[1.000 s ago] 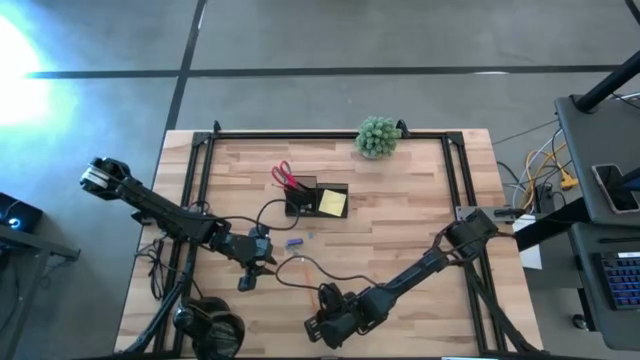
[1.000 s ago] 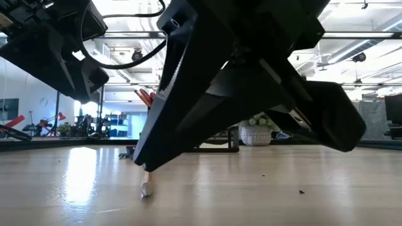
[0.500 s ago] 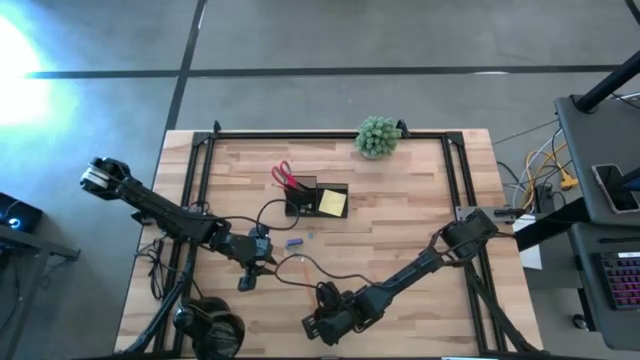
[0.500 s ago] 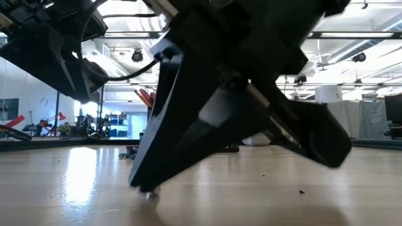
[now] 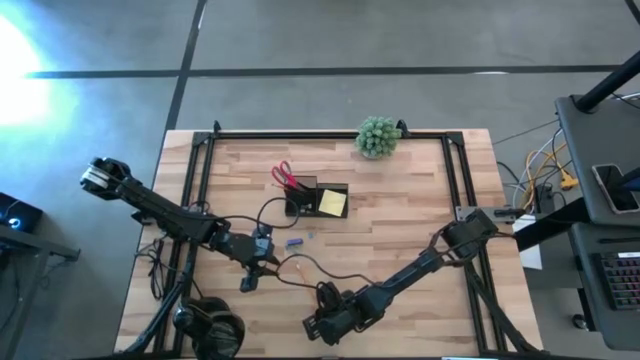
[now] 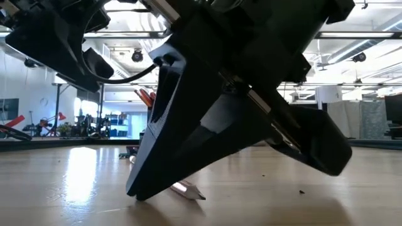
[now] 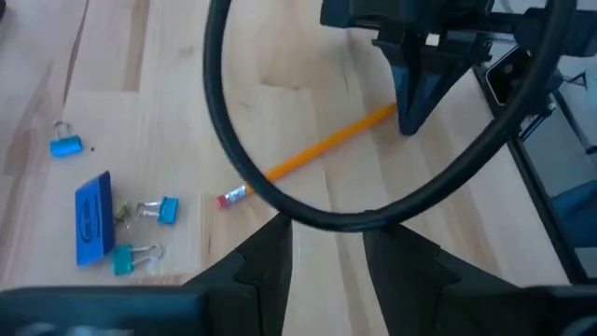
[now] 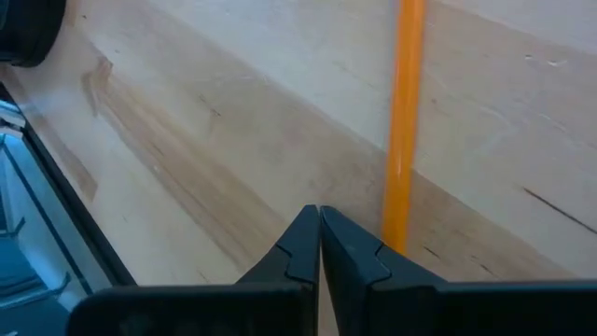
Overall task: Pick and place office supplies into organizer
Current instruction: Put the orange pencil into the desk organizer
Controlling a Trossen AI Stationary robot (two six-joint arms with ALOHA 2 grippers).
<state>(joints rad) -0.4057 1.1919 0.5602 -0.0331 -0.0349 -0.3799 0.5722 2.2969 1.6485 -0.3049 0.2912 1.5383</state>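
Wooden table (image 5: 400,210): right gripper (image 8: 320,245) clenched shut, empty, beside orange pencil (image 8: 405,121) (not holding); left gripper (image 7: 326,257) half-open, empty.

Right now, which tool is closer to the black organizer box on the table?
The left tool is closer; it sits a short way in front of the organizer box. The right tool is down near the table's front edge, farther away.

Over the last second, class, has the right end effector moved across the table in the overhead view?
No. Against the black organizer, the shut right end effector has stayed in place, beside the orange pencil.
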